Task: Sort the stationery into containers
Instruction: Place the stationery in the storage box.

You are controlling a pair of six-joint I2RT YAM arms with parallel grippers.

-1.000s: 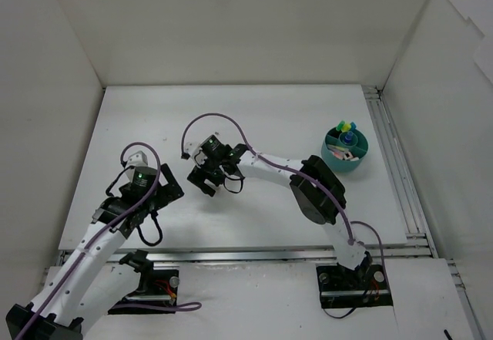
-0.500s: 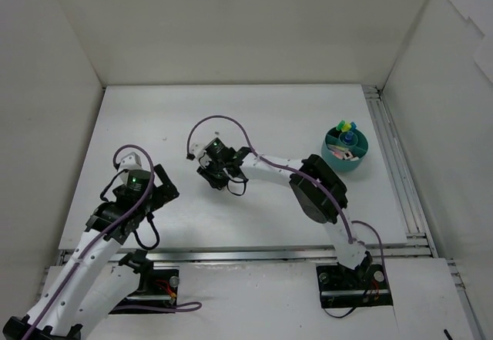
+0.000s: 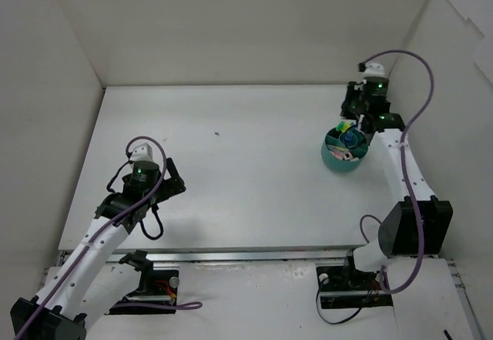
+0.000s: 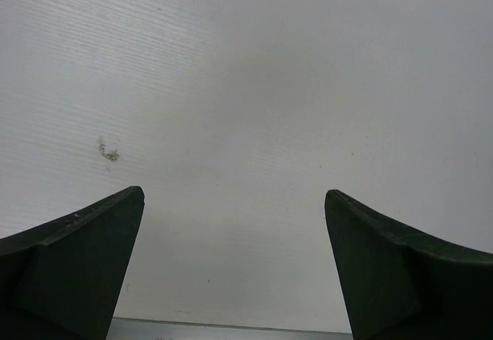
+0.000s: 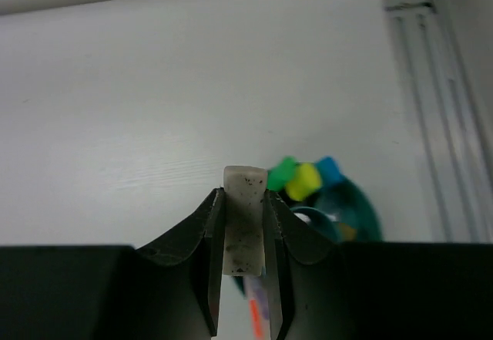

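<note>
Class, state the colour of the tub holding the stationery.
The tub is teal, clearest in the top external view.

The right gripper (image 5: 244, 199) pinches a pale speckled block (image 5: 244, 236); beyond, highlighters (image 5: 306, 180) fill a teal tub (image 5: 360, 215).

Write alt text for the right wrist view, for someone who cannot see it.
The right gripper is shut on a small off-white block with dark specks, held upright above a white table. Just beyond it sits a teal tub with a green cap, a yellow cap and a blue cap sticking out of it.
</note>
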